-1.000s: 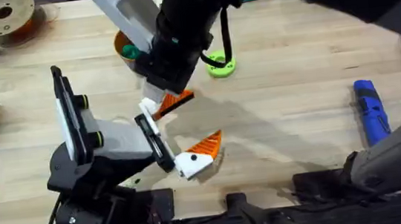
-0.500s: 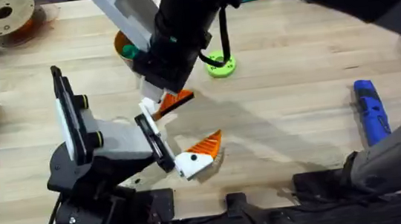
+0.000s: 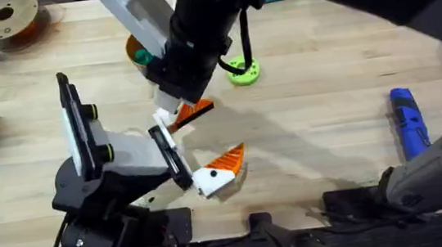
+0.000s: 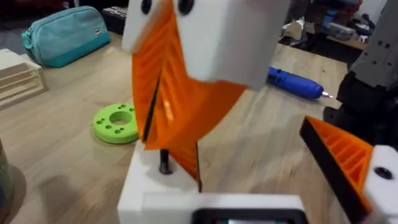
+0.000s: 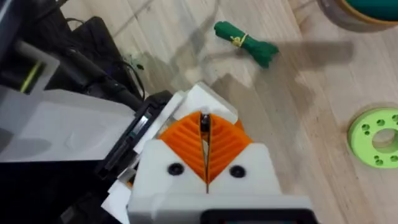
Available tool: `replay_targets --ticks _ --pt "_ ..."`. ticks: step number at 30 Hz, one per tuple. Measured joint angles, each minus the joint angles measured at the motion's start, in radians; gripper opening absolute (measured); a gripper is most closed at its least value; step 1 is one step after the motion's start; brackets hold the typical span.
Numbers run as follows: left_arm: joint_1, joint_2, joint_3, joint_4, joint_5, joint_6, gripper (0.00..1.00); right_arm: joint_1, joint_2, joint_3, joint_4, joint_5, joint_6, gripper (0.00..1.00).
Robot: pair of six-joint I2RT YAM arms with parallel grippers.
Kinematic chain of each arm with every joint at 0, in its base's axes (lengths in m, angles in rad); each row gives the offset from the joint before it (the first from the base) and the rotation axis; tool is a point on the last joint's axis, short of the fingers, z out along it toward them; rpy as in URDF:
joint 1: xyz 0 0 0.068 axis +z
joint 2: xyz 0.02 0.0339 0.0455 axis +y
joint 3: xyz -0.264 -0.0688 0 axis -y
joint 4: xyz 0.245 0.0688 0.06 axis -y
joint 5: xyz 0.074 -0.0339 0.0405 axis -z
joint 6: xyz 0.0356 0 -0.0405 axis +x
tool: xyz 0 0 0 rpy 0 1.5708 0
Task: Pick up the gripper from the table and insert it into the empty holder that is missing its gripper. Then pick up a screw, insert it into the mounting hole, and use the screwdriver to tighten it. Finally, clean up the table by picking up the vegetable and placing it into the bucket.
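Screw poised over the holder – a slip is the danger

Overhead: the right gripper [image 3: 184,103] reaches across the table's middle to the holder [image 3: 164,117], one finger of the spread-open left gripper [image 3: 199,146]; the blue screwdriver [image 3: 409,124] lies near the right edge, the bucket [image 3: 135,50] toward the far edge. Left wrist: orange pads [image 4: 180,106] pinch a dark screw [image 4: 165,163] just above the white block – a tilt could jam or drop it; a green disc [image 4: 117,122] lies beyond. Right wrist: the pads hide the hole; the green vegetable [image 5: 245,40] waits on the table; I cannot tell whether the orange wedge is seated.

Robotics lab, wood bench [image 3: 324,88], filament spool [image 3: 4,21]
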Motion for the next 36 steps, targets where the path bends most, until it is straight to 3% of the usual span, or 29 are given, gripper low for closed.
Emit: replay_targets --ticks 15,36 --pt "0.000 0.000 0.000 -0.001 0.007 -0.008 0.987 0.002 0.003 0.003 0.000 0.031 0.000 0.007" --pt "0.000 0.000 0.000 -0.001 0.014 0.004 0.987 -0.034 0.005 0.004 -0.025 -0.057 0.000 0.007"
